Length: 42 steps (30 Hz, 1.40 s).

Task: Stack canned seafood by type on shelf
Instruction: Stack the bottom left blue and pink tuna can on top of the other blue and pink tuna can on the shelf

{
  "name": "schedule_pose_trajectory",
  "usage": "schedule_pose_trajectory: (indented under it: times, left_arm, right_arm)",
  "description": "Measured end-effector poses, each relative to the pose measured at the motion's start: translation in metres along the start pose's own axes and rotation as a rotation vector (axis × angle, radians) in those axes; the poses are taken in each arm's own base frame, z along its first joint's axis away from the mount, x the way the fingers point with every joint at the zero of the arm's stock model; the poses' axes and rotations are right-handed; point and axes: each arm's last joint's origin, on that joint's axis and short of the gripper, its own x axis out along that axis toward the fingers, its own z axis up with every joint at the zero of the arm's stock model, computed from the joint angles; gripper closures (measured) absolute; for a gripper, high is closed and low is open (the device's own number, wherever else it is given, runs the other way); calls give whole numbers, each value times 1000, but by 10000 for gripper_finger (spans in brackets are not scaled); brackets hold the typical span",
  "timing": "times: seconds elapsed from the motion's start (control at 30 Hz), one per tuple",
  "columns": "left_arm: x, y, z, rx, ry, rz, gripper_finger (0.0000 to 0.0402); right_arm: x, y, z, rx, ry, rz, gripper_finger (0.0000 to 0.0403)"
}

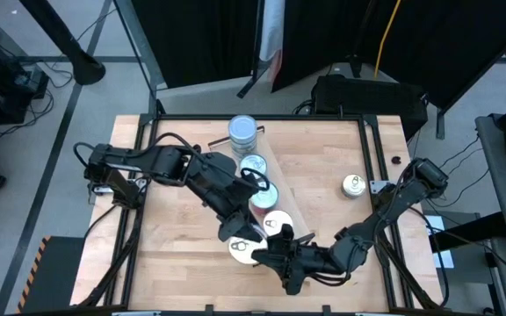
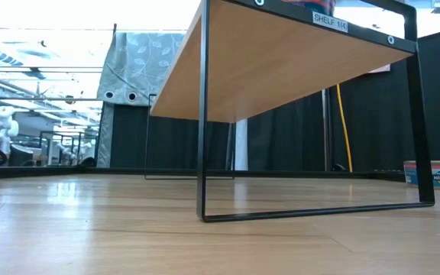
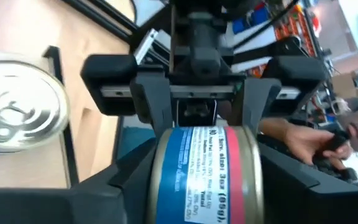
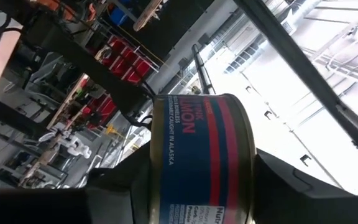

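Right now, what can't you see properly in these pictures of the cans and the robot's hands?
- Left gripper, high view: the fingertips are hidden by its own body and the can it grips.
- Right gripper, high view: the grip is lost in dark metal; both wrist views show the salmon can.
- Shelf, low view: only its underside shows, so cans on top are hidden.

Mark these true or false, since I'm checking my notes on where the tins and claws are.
1. A tin with a blue and red label sits in the right claw. True.
2. A lone tin lies on the table's right side, apart from the others. True.
3. The left claw grips the stack of tins. False: the stack stands free at the far end; that claw is near the right claw.
4. The low view shows both arms. False: it shows the shelf from below, no arm.
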Motion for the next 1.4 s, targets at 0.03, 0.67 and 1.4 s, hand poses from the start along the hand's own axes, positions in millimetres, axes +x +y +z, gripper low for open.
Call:
schedule_pose_trajectory:
  times: [0.03, 0.67, 1.4]
  left_arm:
    - [-2, 0, 0, -1, -7, 10, 171]
    - [-83, -50, -16, 483, -287, 398, 110]
    - [-22, -57, -127, 650, -510, 944, 110]
  right_arm:
    - [0, 0, 0, 3, 0, 1, 213]
    - [-10, 2, 5, 325, 162, 176, 215]
    - [-168, -21, -136, 1157, -41, 104, 213]
